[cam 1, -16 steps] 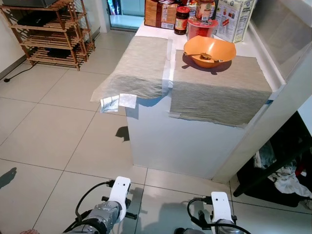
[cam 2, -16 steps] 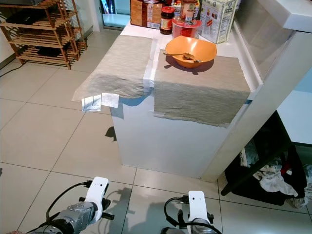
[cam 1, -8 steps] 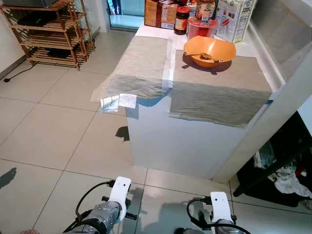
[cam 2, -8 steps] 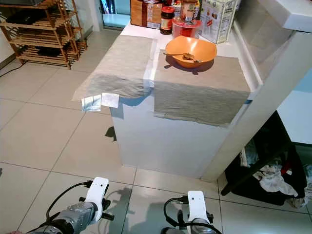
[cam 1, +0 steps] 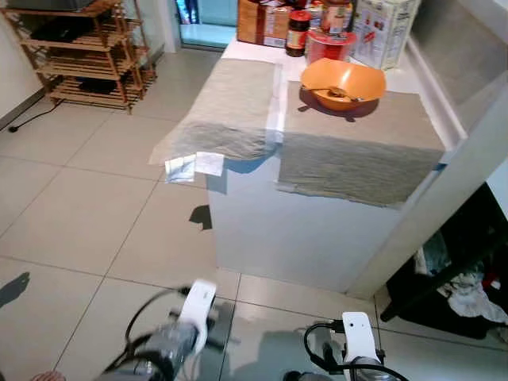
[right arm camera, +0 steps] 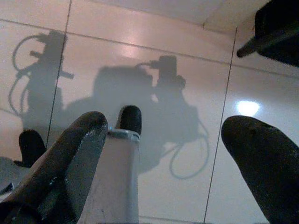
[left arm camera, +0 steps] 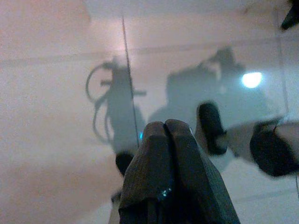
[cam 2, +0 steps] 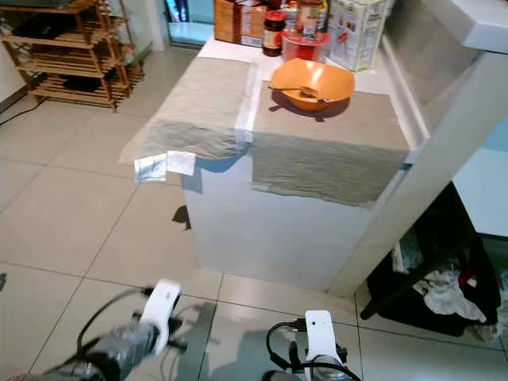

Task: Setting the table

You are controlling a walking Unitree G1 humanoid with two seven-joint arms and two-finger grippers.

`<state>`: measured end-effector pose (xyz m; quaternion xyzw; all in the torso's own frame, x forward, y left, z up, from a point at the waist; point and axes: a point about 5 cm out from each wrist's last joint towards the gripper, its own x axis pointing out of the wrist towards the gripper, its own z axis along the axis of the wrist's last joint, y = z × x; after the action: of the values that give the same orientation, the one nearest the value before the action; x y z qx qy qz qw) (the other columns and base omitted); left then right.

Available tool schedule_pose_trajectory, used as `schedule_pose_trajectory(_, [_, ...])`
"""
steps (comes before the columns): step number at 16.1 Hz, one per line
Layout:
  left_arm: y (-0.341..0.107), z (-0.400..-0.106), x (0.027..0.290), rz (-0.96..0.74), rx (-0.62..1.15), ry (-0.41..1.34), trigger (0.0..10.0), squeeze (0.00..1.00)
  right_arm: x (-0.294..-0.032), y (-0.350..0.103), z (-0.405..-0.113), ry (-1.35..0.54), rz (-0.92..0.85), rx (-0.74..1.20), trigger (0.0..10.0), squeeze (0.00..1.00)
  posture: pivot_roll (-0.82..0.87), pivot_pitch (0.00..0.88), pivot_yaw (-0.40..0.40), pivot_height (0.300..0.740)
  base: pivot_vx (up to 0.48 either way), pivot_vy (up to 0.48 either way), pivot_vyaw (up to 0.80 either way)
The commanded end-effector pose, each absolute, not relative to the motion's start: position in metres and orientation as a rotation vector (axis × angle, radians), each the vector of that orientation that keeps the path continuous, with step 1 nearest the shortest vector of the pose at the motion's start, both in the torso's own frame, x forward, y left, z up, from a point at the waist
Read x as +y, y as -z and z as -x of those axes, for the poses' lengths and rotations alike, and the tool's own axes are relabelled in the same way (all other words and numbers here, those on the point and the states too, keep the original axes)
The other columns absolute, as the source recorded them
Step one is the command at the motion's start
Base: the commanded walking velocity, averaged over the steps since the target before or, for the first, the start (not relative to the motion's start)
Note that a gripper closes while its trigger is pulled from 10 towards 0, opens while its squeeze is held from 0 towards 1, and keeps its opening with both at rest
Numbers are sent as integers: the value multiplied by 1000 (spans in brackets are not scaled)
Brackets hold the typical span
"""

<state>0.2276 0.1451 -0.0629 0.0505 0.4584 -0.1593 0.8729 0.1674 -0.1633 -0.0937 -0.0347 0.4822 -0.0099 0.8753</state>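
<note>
Your view covered a tiled floor point(cam 1: 71, 198) w/ a white counter point(cam 1: 294, 230) ahead. Two grey placemats lay on the counter top: left mat point(cam 1: 230, 107) overhung the near-left corner, right mat point(cam 1: 361, 143) draped over the front edge. An orange bowl point(cam 1: 343, 82) sat on the right mat's far end, a spoon point(cam 1: 343, 94) resting inside. Behind it stood a red-lidded tub point(cam 1: 329, 44), a dark jar point(cam 1: 298, 32) and cartons point(cam 1: 385, 30). A wooden rack point(cam 1: 83, 51) stood far left. Both arms hung low over the floor. Left gripper point(left arm camera: 166, 128) was clenched, fingertips pressed together, empty; arm blurred. Right gripper point(right arm camera: 163, 135) had fingers spread wide, grasping nothing.
</note>
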Motion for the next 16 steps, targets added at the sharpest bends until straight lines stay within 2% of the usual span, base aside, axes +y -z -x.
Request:
schedule_pose_trajectory(1, [52,-244,141,-116,884,365,10000,0,-165,93,-167,32,61,988,10000,0,-57,0,-30,740,0,0,0])
schedule_pose_trajectory(4, [12,-289,135,-50,691,409,10000,0,-164,89,-173,34,38,919,10000,0,-63,0,-28,740,0,0,0])
schedule_pose_trajectory(6, [-3,-302,131,-42,612,426,10000,0,-164,87,-176,30,45,887,10000,0,-61,0,-27,740,0,0,0])
schedule_pose_trajectory(7, [-20,-315,129,-37,512,442,10000,0,-164,85,-178,28,46,850,10000,0,-58,0,-24,740,0,0,0])
schedule_pose_trajectory(8, [-35,-324,129,-25,442,444,10000,0,-174,72,-198,32,59,731,10000,0,-56,0,-22,740,0,0,0])
schedule_pose_trajectory(9, [-49,-331,129,-13,383,448,10000,0,-198,29,-240,31,76,451,10000,0,-56,0,-22,740,0,0,0])
schedule_pose_trajectory(10, [-61,-336,130,-8,328,445,10000,0,-207,3,-254,31,103,314,10000,0,-53,0,-22,740,0,0,0])
schedule_pose_trajectory(12, [-92,-340,131,22,209,429,10000,0,-205,-40,-259,64,110,131,10000,0,-51,0,-23,740,0,0,0])
schedule_pose_trajectory(16, [-126,-327,137,59,99,354,10000,0,-199,-85,-248,59,105,-11,10000,0,-48,0,-32,740,0,0,0])
